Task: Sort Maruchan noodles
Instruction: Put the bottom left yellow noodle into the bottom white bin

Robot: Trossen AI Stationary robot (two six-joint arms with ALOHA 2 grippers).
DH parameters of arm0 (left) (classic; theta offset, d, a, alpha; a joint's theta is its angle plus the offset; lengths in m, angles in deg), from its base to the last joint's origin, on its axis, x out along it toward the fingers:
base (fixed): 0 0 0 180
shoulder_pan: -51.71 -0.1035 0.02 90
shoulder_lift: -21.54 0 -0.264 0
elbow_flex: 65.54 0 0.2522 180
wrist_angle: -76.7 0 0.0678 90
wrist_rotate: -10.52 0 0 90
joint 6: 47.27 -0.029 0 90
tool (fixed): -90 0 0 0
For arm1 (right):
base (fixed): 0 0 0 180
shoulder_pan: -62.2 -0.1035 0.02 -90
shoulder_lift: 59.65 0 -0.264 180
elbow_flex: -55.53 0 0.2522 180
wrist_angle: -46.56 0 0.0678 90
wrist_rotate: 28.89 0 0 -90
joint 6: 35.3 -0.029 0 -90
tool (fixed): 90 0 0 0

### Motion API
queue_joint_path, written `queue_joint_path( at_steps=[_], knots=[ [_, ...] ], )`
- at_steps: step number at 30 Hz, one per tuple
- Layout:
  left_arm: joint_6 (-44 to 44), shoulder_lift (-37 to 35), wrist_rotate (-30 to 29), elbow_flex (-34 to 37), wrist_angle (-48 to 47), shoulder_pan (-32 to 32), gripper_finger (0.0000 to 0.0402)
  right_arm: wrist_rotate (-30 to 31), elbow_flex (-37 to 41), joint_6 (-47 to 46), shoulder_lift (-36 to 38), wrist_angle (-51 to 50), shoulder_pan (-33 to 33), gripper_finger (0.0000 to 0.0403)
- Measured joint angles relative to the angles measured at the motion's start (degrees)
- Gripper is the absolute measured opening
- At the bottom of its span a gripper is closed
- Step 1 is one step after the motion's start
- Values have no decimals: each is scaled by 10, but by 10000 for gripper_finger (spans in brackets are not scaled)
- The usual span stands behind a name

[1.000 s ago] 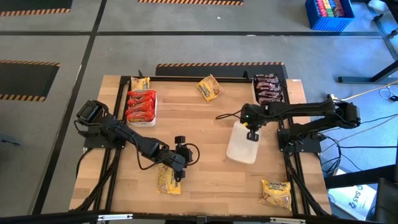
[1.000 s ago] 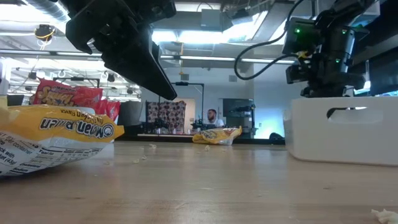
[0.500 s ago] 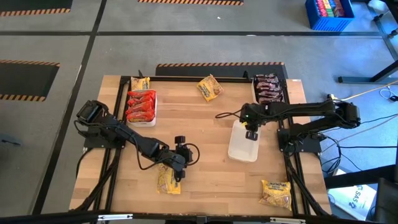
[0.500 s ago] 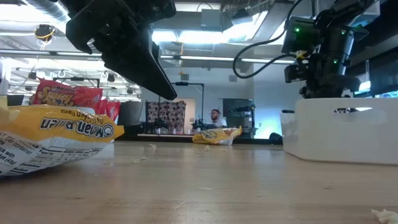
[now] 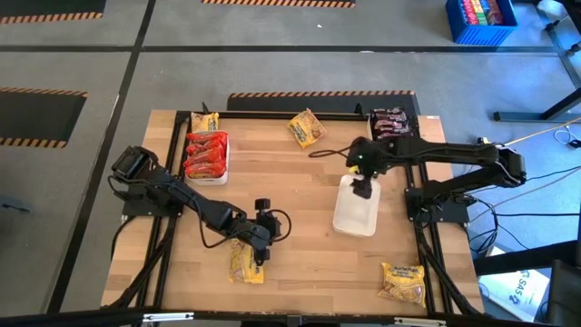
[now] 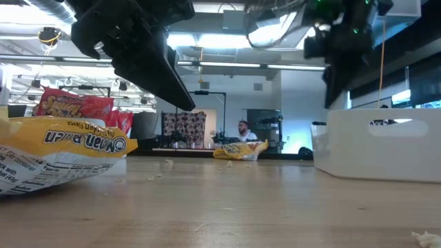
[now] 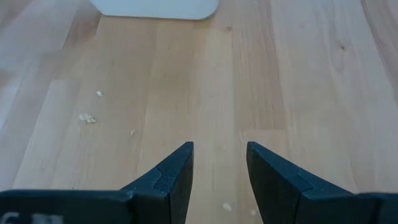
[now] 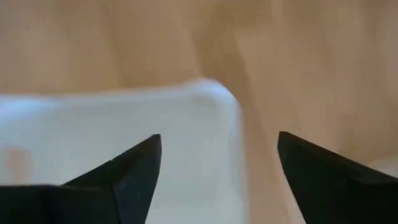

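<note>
The Maruchan noodles lie loose. Red packets [image 5: 206,154] fill a white tray at the far left, and dark packets [image 5: 392,127] fill a tray at the far right. Yellow packets lie at the far left corner [image 5: 204,121], the far middle [image 5: 307,127], the near right [image 5: 403,282] and the near middle [image 5: 243,263]. My left gripper [image 5: 261,247] [image 7: 219,168] hangs open just beside the near-middle packet [image 6: 62,148], with bare wood between its fingers. My right gripper [image 5: 361,188] [image 8: 217,168] hangs open above the far end of a white tray [image 5: 356,209] [image 6: 379,148] with nothing in it.
A black frame [image 5: 272,113] borders the wooden table top along its far and side edges. Crumbs dot the wood near the left gripper. Open wood lies between the two arms at the table's middle. A person shows far off in the room behind.
My right gripper has opened, let go of the white tray's far end and risen above it. The tray shifted a little before the release and rests flat on the table.
</note>
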Motion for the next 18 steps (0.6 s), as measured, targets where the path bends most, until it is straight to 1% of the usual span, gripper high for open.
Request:
queue_joint_path(
  at_steps=[3,5,9,12,14,18],
  knots=[
    [6,-21,6,1,-17,11,143,-57,0,-26,0,95,-33,307],
    [22,-42,7,1,-52,22,143,-80,9,-51,-2,175,-63,306],
    [85,-85,14,1,-137,45,143,-85,17,-98,-26,299,-121,300],
    [152,-102,66,0,-185,62,144,-85,17,-122,-55,369,-161,297],
    [190,-102,99,0,-199,79,144,-85,17,-146,-81,417,-185,297],
    [230,-82,136,5,-200,118,144,-84,17,-219,-140,497,-217,296]
  ],
)
